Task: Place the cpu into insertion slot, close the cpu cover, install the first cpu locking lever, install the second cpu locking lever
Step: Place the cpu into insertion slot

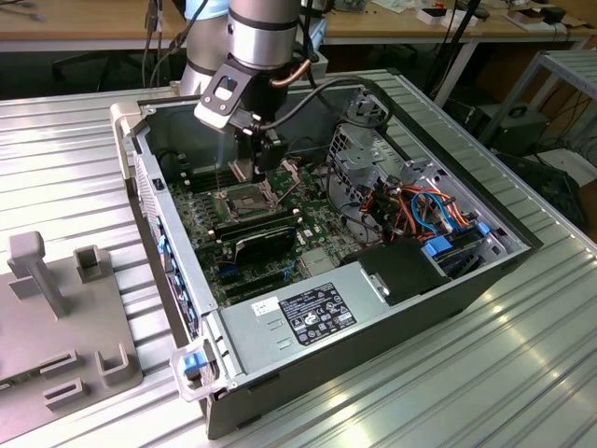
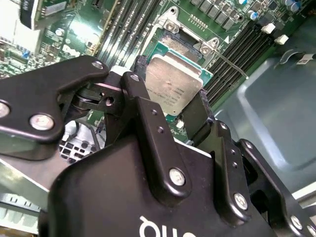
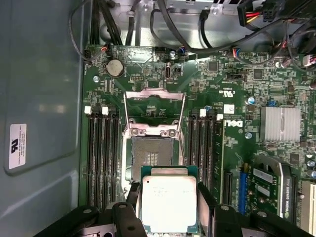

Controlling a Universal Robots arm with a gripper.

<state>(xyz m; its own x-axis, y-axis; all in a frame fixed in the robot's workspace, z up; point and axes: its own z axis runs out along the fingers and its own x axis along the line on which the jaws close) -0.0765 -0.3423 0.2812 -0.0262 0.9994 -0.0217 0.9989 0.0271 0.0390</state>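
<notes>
My gripper [image 3: 168, 200] is shut on the cpu [image 3: 168, 203], a flat square chip with a silvery-beige top, pinched by its two side edges between black fingers [image 3: 132, 197]. The cpu hangs level a little above the board, just short of the insertion slot [image 3: 151, 156], whose dark pin field lies bare. The cpu cover [image 3: 154, 94], a silvery frame, stands swung open on the slot's far side. In the second wrist view the cpu [image 2: 174, 84] partly overlaps the insertion slot [image 2: 178, 43]. In the exterior view the gripper [image 1: 264, 157] hovers over the insertion slot [image 1: 245, 200] inside the open computer case.
Black memory slots [image 3: 101, 158] run along both sides of the socket. A black expansion card [image 1: 263, 239], the power supply [image 1: 308, 313], a drive cage [image 1: 359, 154] and coloured cables [image 1: 424, 210] fill the case. A grey fixture [image 1: 56, 308] sits on the ribbed table at the exterior view's left.
</notes>
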